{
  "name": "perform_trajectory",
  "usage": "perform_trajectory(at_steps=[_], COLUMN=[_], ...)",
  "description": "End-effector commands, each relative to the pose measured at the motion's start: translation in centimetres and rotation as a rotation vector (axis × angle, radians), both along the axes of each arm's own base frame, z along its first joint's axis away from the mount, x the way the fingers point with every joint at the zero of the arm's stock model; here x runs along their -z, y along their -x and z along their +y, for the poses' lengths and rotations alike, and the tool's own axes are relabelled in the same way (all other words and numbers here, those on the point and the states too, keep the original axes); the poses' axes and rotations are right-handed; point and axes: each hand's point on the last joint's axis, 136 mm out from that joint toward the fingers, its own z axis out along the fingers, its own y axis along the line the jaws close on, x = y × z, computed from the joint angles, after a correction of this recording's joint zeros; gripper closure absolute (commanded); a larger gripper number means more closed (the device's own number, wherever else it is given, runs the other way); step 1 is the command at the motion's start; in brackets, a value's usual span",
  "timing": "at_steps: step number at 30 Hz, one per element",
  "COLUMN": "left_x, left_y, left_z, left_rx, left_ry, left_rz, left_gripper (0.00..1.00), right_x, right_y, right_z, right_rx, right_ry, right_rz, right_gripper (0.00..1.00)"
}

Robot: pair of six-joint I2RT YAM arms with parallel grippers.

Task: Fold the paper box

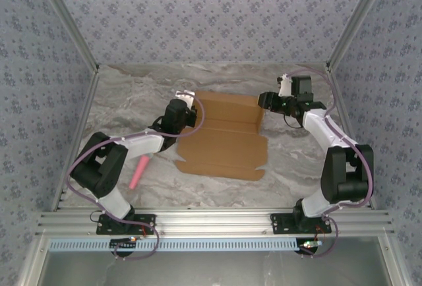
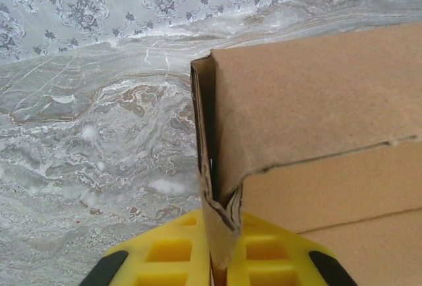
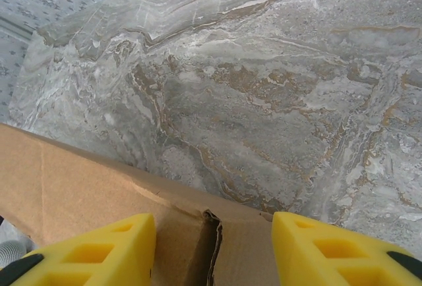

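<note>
A marble-patterned table (image 1: 125, 101) is lying under both arms, with patterned walls (image 1: 211, 16) enclosing it. The paper box (image 1: 224, 151), a brown cardboard sheet with flaps and notches, is lying near the table's middle, between the two arms. Its near panels are resting flat, while its far strip is standing partly raised. The left gripper (image 1: 190, 105) is sitting at the sheet's far left corner. In the left wrist view its yellow fingers (image 2: 165, 253) are pinching a doubled, upright flap edge, clenched on the cardboard. The right gripper (image 1: 263, 101) is sitting at the far right corner. In the right wrist view its fingers (image 3: 333, 250) are standing well apart, released, with the cardboard's upper edge and a small notch lying between them. A pink stick (image 1: 140, 171) is lying on the table, left of the sheet and just beside the left arm.
</note>
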Motion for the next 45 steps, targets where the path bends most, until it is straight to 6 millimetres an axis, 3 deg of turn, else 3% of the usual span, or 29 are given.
perform_trajectory(at_steps=[1,17,24,31,37,45], left_x=[1.1,0.0,-2.9,-6.7,-8.7,-7.5], left_y=[0.2,0.9,2.1,3.0,1.0,-1.8], left_z=[-0.4,-0.8,-0.5,0.2,1.9,2.5], left_rx=[0.014,0.066,0.122,0.170,0.113,0.108], left_ry=[-0.012,0.013,0.099,0.238,0.358,0.512], left_rz=[-0.003,-0.021,-0.050,-0.072,0.003,0.183], left_gripper=[0.88,0.71,0.50,0.39,0.35,0.37], right_x=[4.6,3.0,2.7,2.9,3.0,2.9], right_y=[2.7,2.2,2.0,1.9,1.9,1.9], right_z=[-0.6,0.3,0.6,0.5,0.4,0.5], right_rx=[0.016,-0.006,-0.014,-0.017,-0.019,-0.023], right_ry=[0.036,0.045,0.057,0.068,0.071,0.070], right_rz=[0.166,0.125,0.116,0.117,0.114,0.112], right_gripper=[0.51,0.51,0.51,0.52,0.52,0.52])
